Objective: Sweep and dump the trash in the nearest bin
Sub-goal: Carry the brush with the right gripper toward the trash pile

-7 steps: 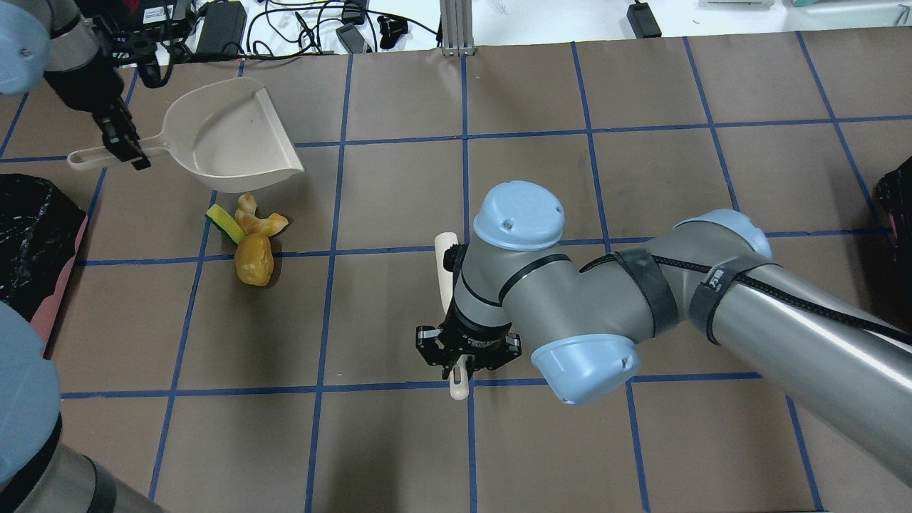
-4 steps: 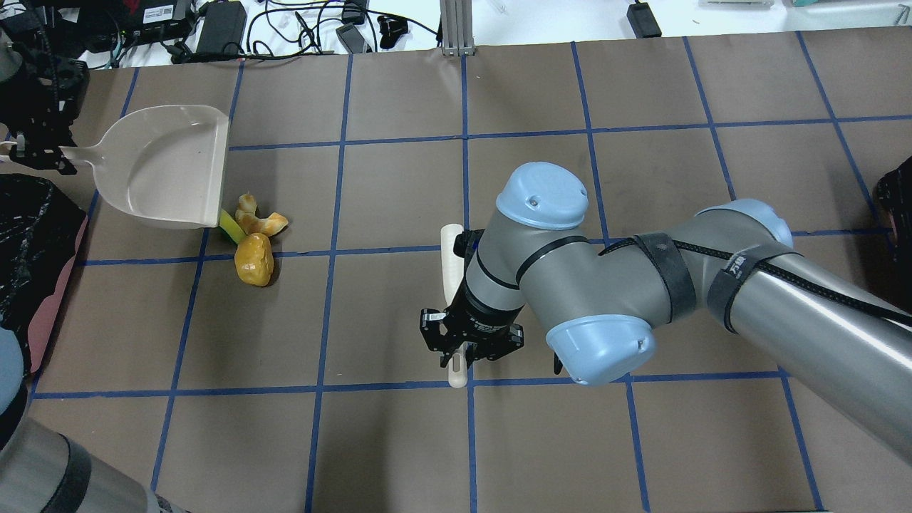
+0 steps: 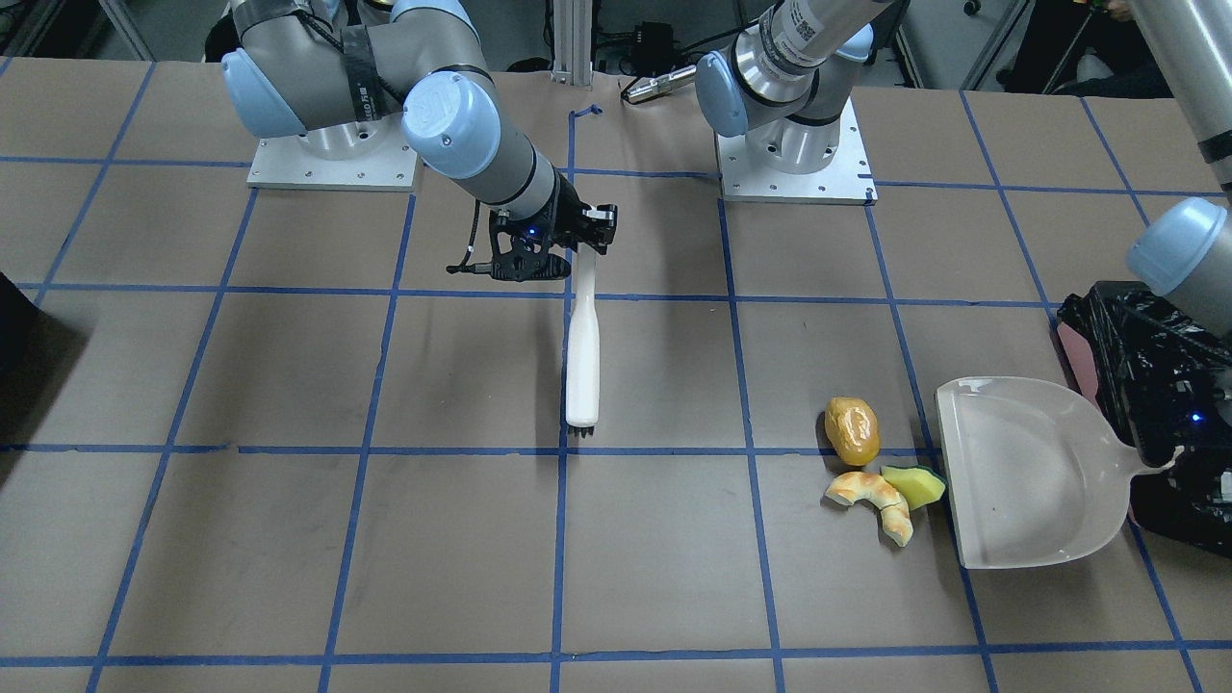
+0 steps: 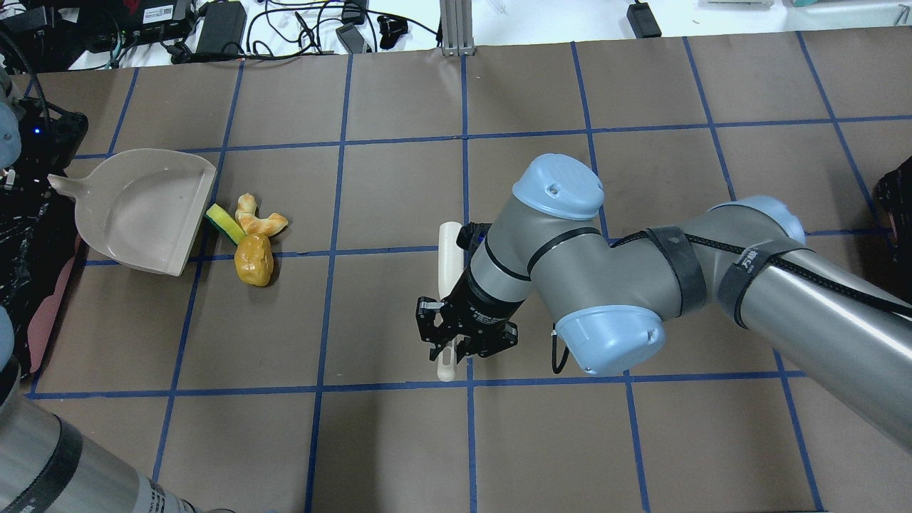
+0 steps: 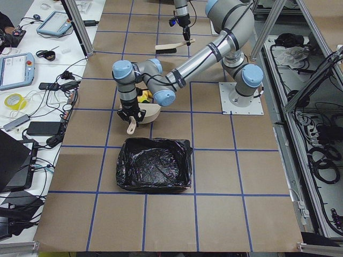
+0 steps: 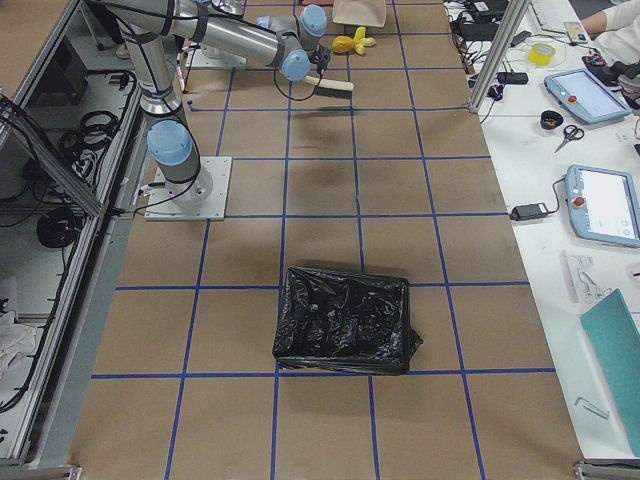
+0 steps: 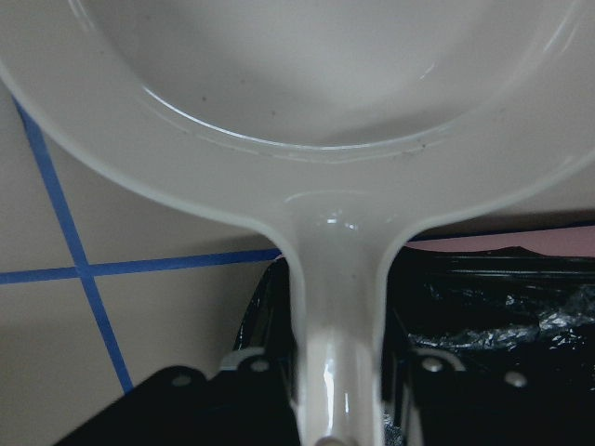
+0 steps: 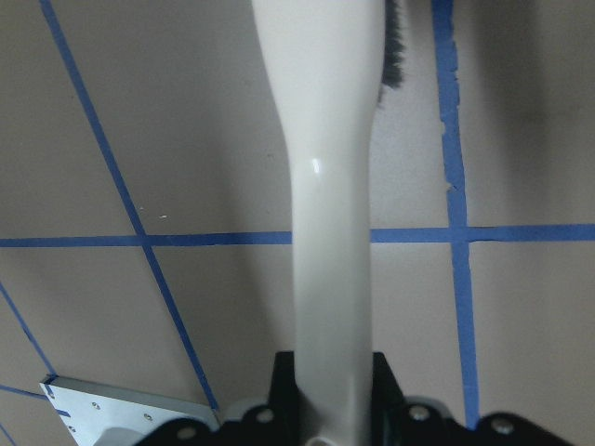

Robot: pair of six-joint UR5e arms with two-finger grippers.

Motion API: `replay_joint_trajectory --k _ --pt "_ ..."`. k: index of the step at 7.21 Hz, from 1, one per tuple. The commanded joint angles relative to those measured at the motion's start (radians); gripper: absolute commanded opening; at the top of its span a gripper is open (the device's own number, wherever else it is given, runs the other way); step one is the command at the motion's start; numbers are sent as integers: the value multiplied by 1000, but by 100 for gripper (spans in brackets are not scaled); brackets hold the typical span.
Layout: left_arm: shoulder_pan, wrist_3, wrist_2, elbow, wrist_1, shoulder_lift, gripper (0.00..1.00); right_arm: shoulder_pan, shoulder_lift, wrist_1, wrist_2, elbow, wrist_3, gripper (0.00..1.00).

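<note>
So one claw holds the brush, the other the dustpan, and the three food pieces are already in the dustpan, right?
No: the food pieces lie on the table beside the open edge of the dustpan, as the overhead view shows. The rest is right.

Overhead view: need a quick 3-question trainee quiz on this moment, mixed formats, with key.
1. True or false: the three toy food pieces already lie inside the dustpan.
2. What is the right gripper shut on? A) the brush handle B) the dustpan handle C) nothing
3. Fill in: the toy piece nearest the dustpan's open edge is the ___.
Key: 1 false; 2 A; 3 yellow-green wedge.
</note>
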Motion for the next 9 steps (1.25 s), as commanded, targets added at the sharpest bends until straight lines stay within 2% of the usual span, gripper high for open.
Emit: replay_joint_trajectory --k 1,3,6,7,9 --pt "1 -34 12 -11 9 -27 0 -7 7 -20 24 -16 76 0" --pt "1 -51 31 -31 9 -32 0 16 39 -121 63 -74 273 0" --pt "1 -72 29 -49 19 -33 0 106 239 -444 80 -140 511 0" --pt "1 -71 29 -59 35 -33 0 122 269 -482 104 -166 565 0" --pt "1 -62 28 -69 79 -32 0 186 348 -475 37 -305 640 0"
